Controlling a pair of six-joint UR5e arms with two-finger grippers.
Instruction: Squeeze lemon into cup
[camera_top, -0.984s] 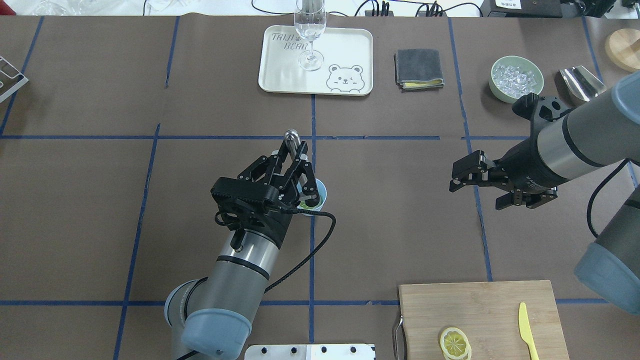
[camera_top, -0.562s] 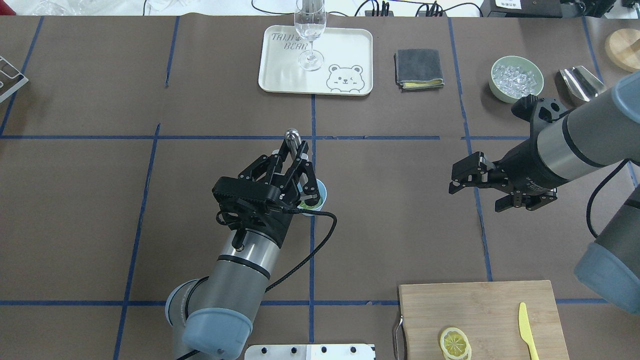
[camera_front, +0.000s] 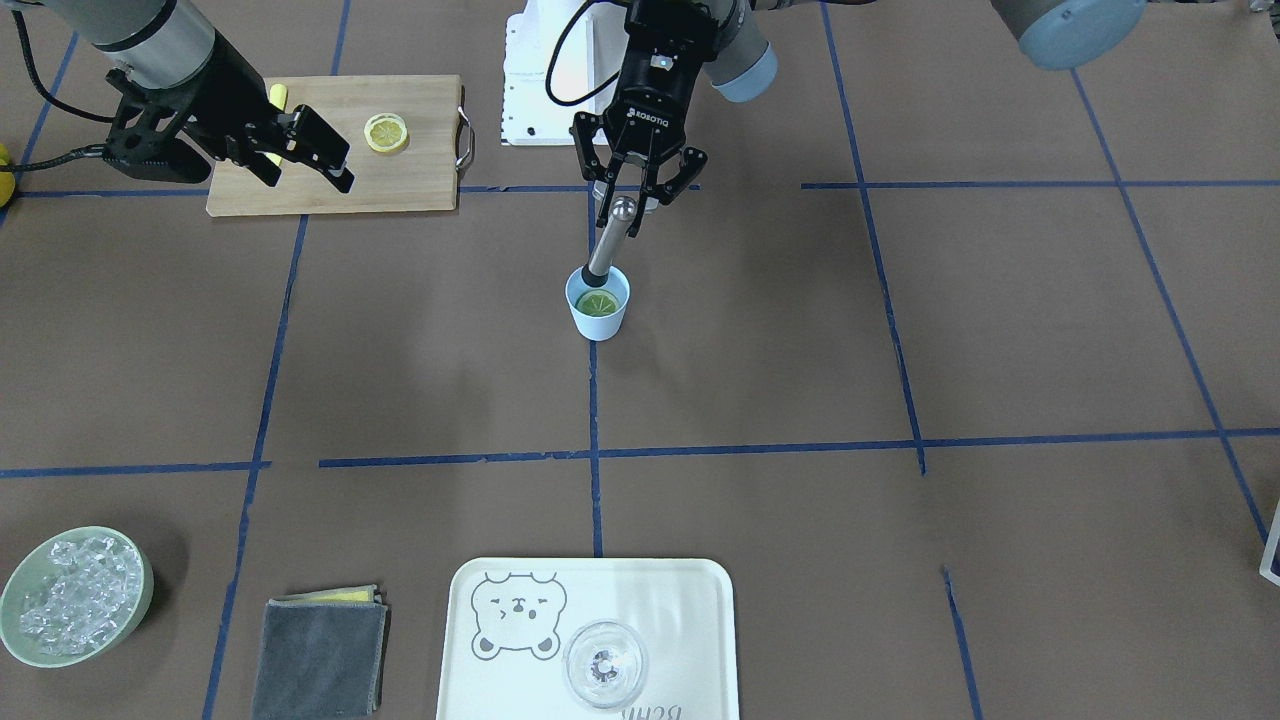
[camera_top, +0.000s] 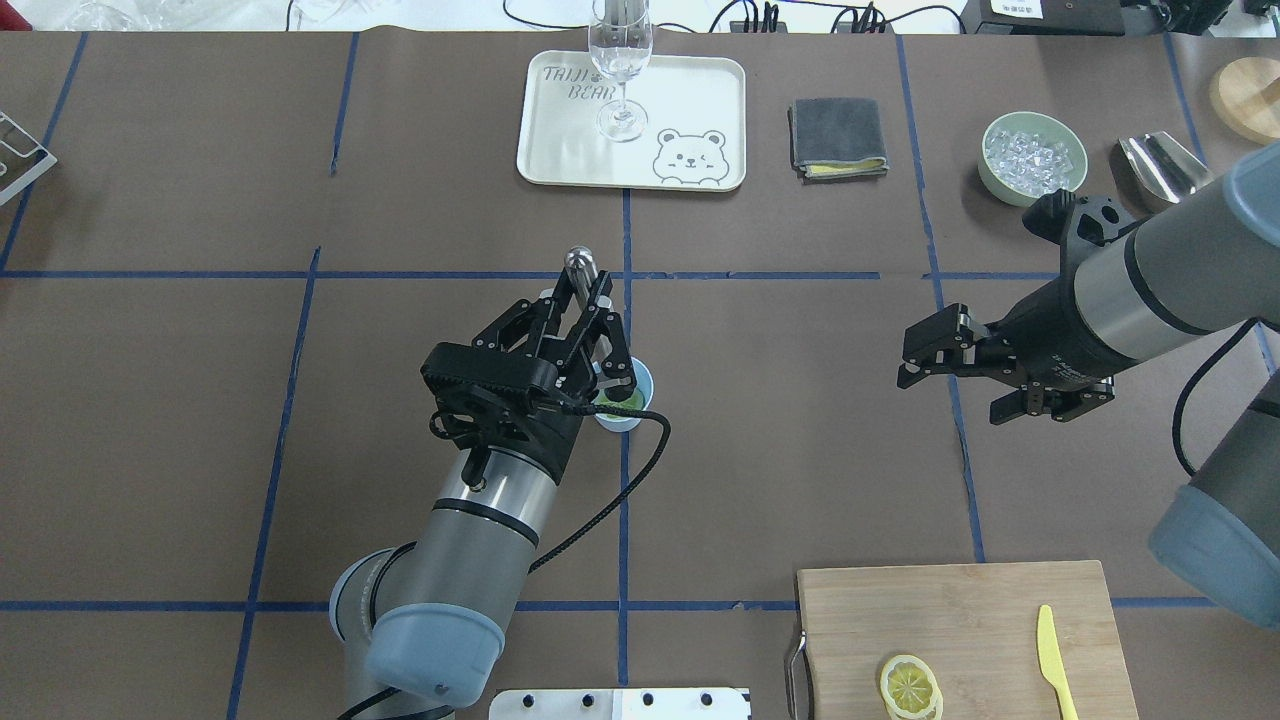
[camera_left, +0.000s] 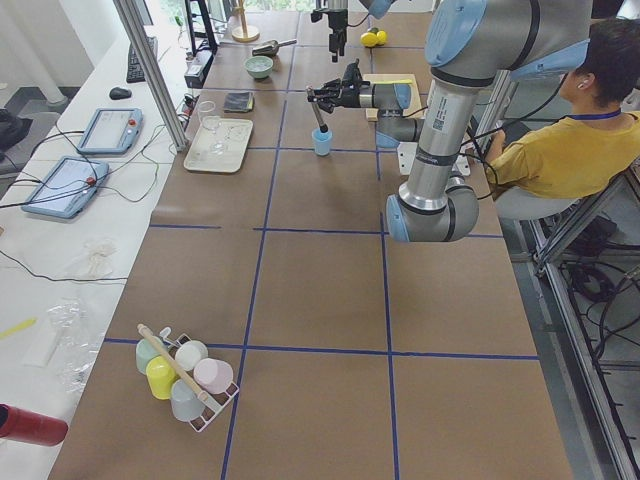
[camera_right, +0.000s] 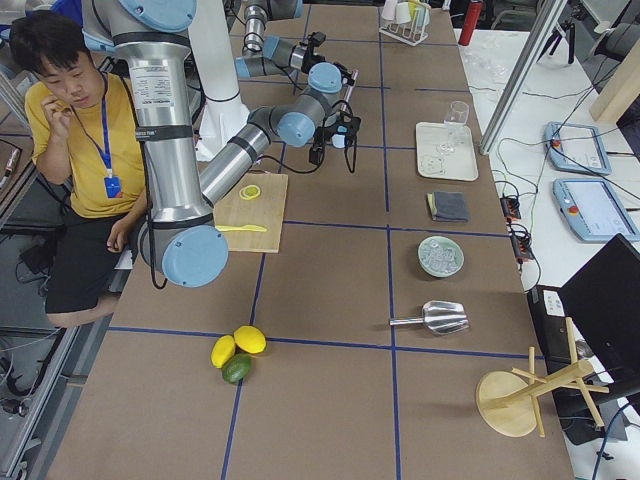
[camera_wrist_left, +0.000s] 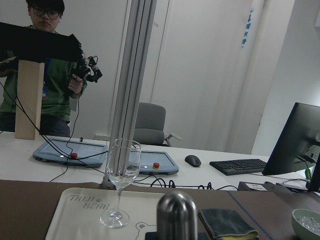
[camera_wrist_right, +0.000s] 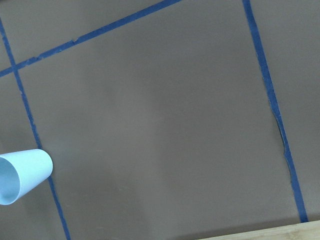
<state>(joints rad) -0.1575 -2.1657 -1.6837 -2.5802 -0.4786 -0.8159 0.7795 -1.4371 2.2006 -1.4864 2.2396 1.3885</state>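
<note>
The light blue cup (camera_front: 598, 318) (camera_top: 640, 385) stands on the centre blue line, and its side also shows in the right wrist view (camera_wrist_right: 22, 175). The lemon (camera_front: 600, 304) lies inside it, cut face up. A metal muddler (camera_front: 608, 245) (camera_top: 578, 264) leans in the cup with its dark tip just above the lemon. My left gripper (camera_front: 632, 198) (camera_top: 610, 335) is shut on the muddler's upper part, and its rounded top (camera_wrist_left: 176, 216) shows in the left wrist view. My right gripper (camera_top: 950, 393) (camera_front: 308, 183) hangs open and holds nothing, well to the cup's right.
At the back stand a cream tray (camera_top: 700, 110) with a wine glass (camera_top: 620, 60), a grey cloth (camera_top: 838, 135), a green bowl of ice (camera_top: 1033, 157) and a metal scoop (camera_top: 1160, 165). The cutting board (camera_top: 960, 610) carries a thin lemon slice (camera_top: 910, 687) and a yellow knife (camera_top: 1050, 660).
My left gripper has hardly moved, and neither has the muddler's top. The cup has stayed in place. The right arm is nearly still.
</note>
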